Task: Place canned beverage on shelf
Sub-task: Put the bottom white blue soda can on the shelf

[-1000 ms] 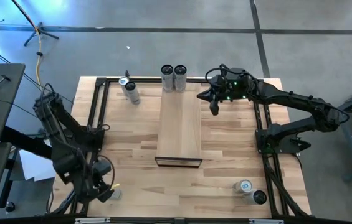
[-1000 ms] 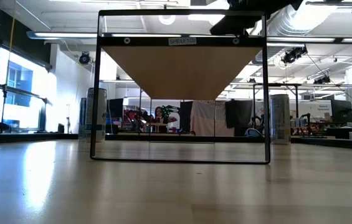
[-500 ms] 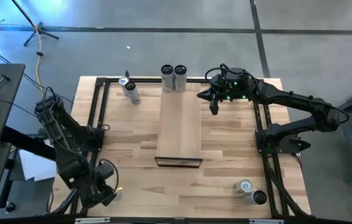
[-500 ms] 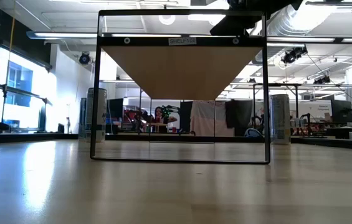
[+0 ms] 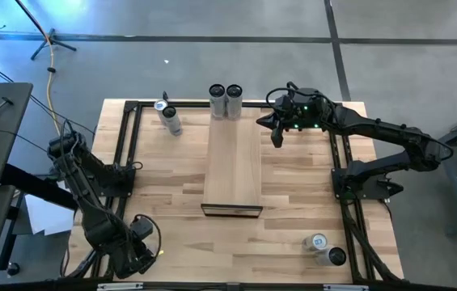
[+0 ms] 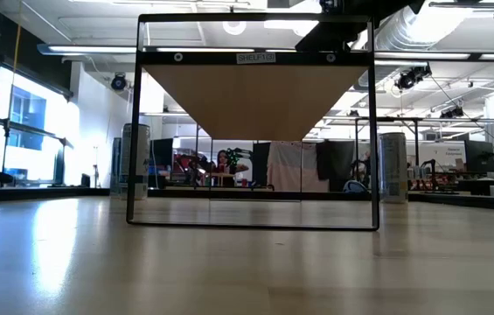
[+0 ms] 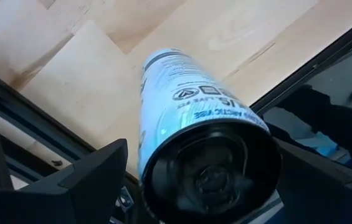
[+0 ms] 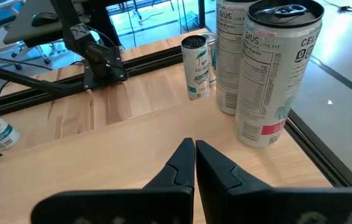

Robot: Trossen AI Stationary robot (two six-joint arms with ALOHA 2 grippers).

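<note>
The left gripper (image 5: 135, 246) is down at the near left corner of the counter (image 5: 293, 202), and its wrist camera gives us the story: a can (image 7: 194, 143) sits lengthwise between the two dark fingers (image 7: 82, 180), dark top toward the lens, jaws spread wide round the body. It isn't a grasp on the can yet: the jaws are still open, and the can stands upright on the counter. From above that can is hidden under the arm, so where exactly it stands on the wood is hard to say.

Across the way, the right gripper (image 5: 277, 136) hovers over the far right of the counter, clenched on nothing, just beside the shelf (image 5: 233, 166). Its camera looks past the pinched fingertips (image 8: 185, 158) at two tall cans (image 8: 260, 68) standing upright at the shelf's far end, touching each other. That's where cans go, so my guess is the can at the left gripper is headed there too, a long carry.

Two other cans stand off the shelf at the far left, and two more (image 5: 325, 248) wait at the near right. The low view shows the shelf's frame and cans at both sides behind it; neither gripper is clear in it.
</note>
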